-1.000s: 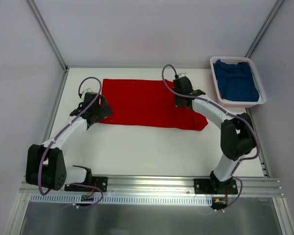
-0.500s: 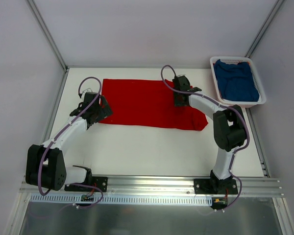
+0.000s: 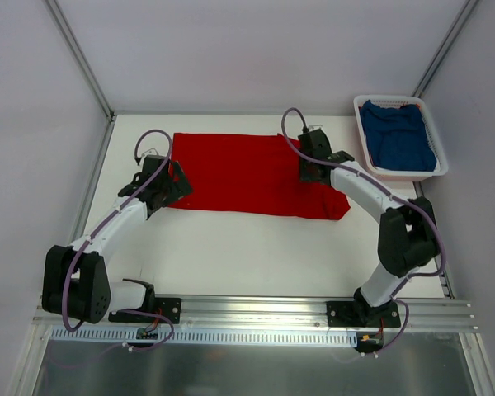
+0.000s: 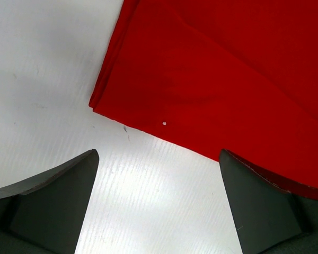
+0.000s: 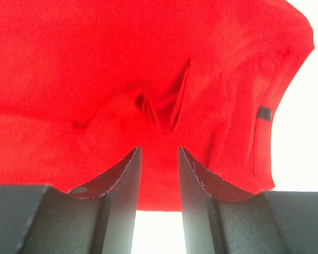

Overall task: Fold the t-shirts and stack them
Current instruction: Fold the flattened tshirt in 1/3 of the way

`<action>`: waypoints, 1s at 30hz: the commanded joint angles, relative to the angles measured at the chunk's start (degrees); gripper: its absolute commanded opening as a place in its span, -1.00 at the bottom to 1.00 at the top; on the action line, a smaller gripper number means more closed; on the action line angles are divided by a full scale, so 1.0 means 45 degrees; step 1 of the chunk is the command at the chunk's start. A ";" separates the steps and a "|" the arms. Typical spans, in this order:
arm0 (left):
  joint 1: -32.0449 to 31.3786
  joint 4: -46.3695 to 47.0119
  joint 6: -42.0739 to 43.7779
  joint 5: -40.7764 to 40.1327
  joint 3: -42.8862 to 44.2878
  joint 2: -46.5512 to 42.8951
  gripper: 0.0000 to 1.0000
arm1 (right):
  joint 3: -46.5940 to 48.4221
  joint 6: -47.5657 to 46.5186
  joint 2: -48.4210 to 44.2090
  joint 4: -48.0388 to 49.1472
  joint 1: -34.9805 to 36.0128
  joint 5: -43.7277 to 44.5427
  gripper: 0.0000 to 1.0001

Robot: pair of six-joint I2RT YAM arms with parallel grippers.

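Already folded into a long band: red t-shirt (image 3: pixel 247 175), flat across the far middle of the table (image 3: pixel 231 256). Left end squared with a doubled edge, right end tapering to a loose point. Small pucker in the cloth near the right end, just ahead of the right gripper (image 5: pixel 159 151). Blue t-shirt (image 3: pixel 403 136) crumpled in the white basket (image 3: pixel 361 140) at the far right corner, well apart from the red one, not yet folded.

Right gripper: over the right part of the red band, jaws parted by a narrow gap, nothing between them. Tips well above the cloth, not touching it. Left gripper (image 4: pixel 158 154): spread wide, low over bare table just beside the near left corner of the band, pinching nothing.

Judged step: taking hold of both ends for a cross fold.

Risks from here:
- Catching only the top layer at the left corner, so peeling the fold open instead of carrying it over.
- Closing the right jaws on the pucker alone, so dragging a ridge along and skewing the band.
- Lifting the two ends unevenly, so leaving the tapered right end poking out once stacked.
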 commanded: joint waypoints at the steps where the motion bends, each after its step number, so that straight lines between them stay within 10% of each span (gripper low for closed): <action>1: -0.0221 0.0057 -0.0380 0.0308 0.0033 0.0146 0.98 | -0.0937 0.0782 -0.1535 -0.0487 0.0685 0.0373 -0.26; 30: -0.0339 0.0057 -0.0145 0.0152 -0.0025 -0.0087 0.98 | -0.3752 0.1545 -0.1635 0.0078 -0.0230 0.0180 -0.29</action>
